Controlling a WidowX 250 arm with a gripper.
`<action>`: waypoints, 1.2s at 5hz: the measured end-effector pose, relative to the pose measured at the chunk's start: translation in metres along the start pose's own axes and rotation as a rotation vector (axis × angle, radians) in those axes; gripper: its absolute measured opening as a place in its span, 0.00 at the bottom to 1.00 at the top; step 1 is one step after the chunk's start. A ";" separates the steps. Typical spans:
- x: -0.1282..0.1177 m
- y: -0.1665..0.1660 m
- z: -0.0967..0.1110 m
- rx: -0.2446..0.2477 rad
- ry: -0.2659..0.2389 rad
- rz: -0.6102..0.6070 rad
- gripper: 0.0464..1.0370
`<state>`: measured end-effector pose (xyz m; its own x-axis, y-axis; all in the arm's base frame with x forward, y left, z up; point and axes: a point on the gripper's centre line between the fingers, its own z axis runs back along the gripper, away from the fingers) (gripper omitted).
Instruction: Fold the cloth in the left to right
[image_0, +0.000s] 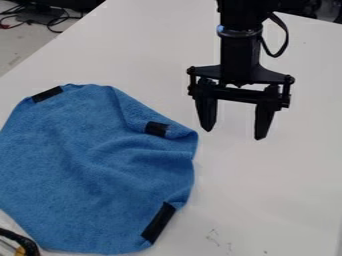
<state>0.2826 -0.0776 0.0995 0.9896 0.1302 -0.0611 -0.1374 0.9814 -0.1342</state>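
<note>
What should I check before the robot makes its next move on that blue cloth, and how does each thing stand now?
1. Gripper open: ok.
2. Gripper free of the blue cloth: ok, nothing between its fingers.
3. Gripper over the cloth: not ok, it hangs to the cloth's right in the picture.
4. Cloth smooth: not ok, wrinkled, with its upper-right edge turned over.
5. Gripper's exact height above the white table: cannot tell.
</note>
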 end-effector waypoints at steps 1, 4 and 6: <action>-0.001 0.002 -0.010 0.010 0.029 -0.001 0.96; 0.012 0.127 0.010 0.096 0.012 -0.132 0.96; 0.041 0.221 0.010 0.145 -0.001 -0.162 0.96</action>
<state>0.2936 0.1459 0.0768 0.9983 -0.0304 -0.0491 0.0305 0.9995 0.0016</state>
